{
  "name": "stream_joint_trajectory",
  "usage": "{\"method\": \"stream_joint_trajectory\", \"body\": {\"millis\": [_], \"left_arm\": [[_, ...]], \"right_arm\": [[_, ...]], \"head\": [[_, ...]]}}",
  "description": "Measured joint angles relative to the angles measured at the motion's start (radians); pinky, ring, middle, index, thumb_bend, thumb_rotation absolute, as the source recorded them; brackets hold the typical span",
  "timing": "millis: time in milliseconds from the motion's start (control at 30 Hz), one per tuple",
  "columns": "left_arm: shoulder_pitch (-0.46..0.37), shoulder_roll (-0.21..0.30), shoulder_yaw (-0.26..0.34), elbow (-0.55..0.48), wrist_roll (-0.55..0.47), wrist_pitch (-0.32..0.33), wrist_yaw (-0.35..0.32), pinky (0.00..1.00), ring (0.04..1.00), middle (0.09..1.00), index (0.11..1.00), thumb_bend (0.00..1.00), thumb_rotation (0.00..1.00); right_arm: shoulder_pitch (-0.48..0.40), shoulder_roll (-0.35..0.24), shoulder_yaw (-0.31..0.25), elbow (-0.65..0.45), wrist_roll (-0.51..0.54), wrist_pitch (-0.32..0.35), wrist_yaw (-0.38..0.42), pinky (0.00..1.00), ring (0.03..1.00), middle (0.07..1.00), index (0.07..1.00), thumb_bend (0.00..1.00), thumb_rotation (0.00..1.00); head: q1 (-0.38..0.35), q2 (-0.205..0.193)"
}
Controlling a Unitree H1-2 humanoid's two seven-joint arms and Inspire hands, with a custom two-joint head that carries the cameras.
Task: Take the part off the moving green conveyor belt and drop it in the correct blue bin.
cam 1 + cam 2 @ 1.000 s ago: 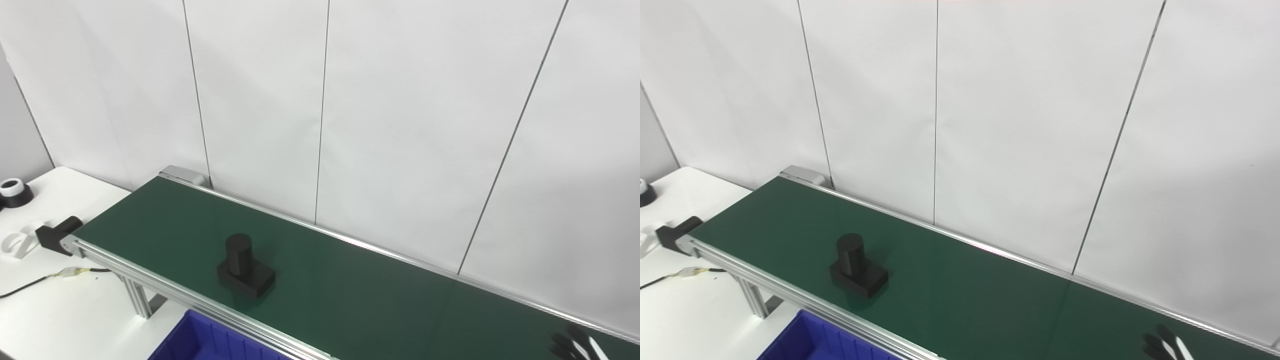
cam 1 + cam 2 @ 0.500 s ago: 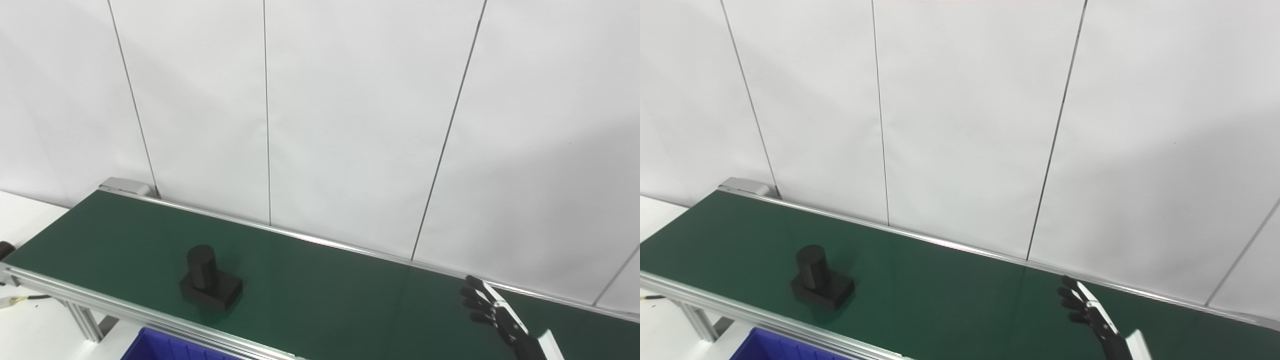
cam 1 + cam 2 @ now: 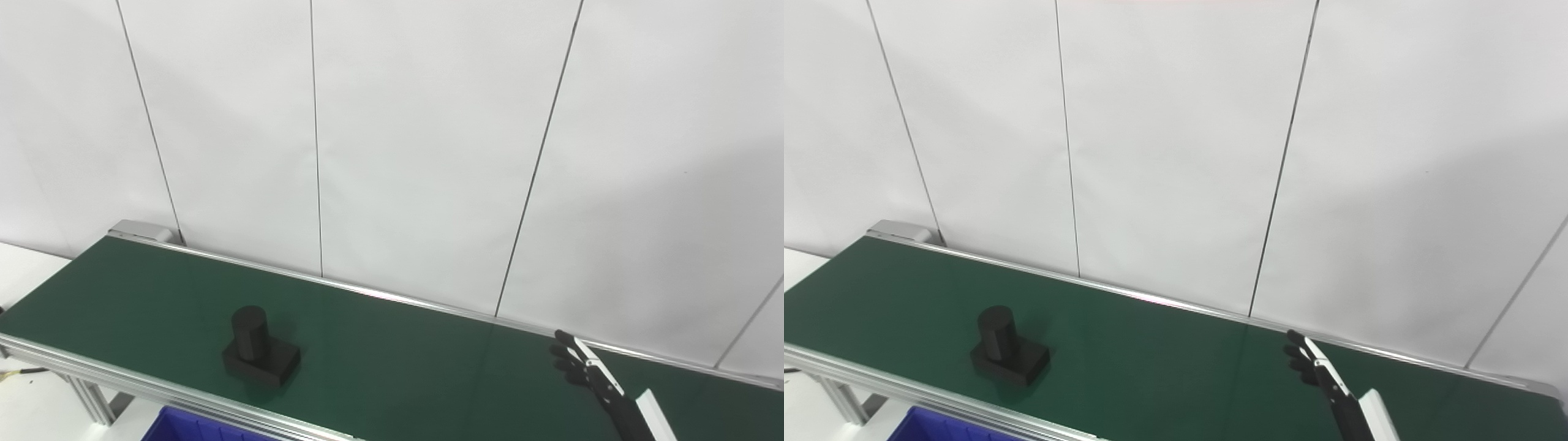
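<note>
Well apart from the right hand, the black part stands upright on the green belt, near its front rail and above the blue bin. It looks a stiff, solid piece, a round post on a square base, likely light and not fragile. Gripping the post should serve best. That hand's fingers are spread and hold nothing. No left hand shows.
</note>
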Motion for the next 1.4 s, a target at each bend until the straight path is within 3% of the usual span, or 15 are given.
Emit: {"method": "stream_joint_trajectory", "body": {"millis": [500,1000,1167,1400], "left_arm": [[0.001,-0.022,0.022,-0.001,-0.011,0.000,-0.032,0.63,0.750,0.788,0.757,1.00,0.23],[0.011,-0.027,0.051,-0.026,-0.023,0.000,-0.064,0.64,0.753,0.796,0.766,0.95,0.21],[0.016,-0.028,0.057,-0.053,-0.024,0.000,-0.077,0.64,0.744,0.792,0.768,0.94,0.22],[0.039,-0.028,0.066,-0.088,-0.021,0.000,-0.077,0.62,0.732,0.789,0.766,0.95,0.24]], "right_arm": [[-0.172,-0.035,0.074,0.150,-0.156,0.023,0.030,0.76,0.831,0.879,0.947,0.92,0.55],[-0.266,-0.027,0.136,0.174,-0.245,0.067,0.088,0.75,0.831,0.869,0.949,0.92,0.55],[-0.299,-0.008,0.142,0.185,-0.248,0.072,0.102,0.76,0.829,0.866,0.940,0.93,0.55],[-0.330,0.006,0.154,0.195,-0.266,0.091,0.115,0.72,0.814,0.857,0.942,0.94,0.56]], "head": [[-0.046,0.044],[-0.057,0.091],[-0.067,0.123],[-0.064,0.135]]}}
